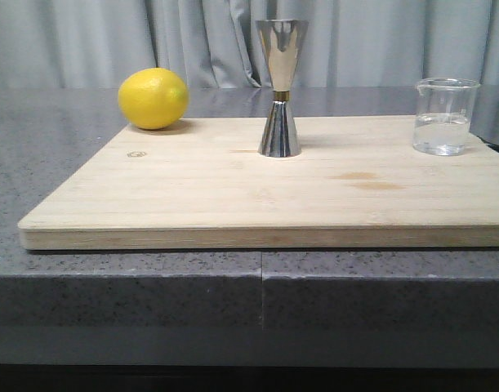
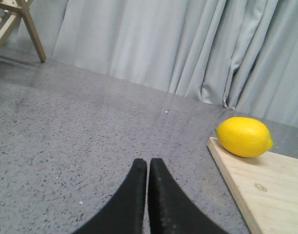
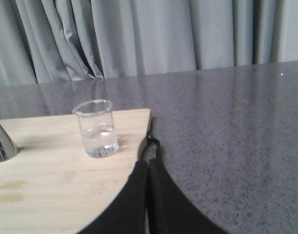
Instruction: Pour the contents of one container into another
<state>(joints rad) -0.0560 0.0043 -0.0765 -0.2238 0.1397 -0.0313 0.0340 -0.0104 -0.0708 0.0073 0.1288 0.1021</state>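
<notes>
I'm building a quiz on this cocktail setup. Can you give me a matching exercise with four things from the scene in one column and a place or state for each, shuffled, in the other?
Things:
1. lemon
2. steel jigger
3. glass beaker
4. left hand

Places or states:
A. upright at the middle of the cutting board
B. shut, over the grey counter
C. back left corner of the board
D. right side of the board, holding some clear liquid

Pairs: 1-C, 2-A, 3-D, 4-B

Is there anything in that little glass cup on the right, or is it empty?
Partly full. The glass beaker stands upright on the wooden board, and a clear liquid line shows about halfway up its wall.
</notes>
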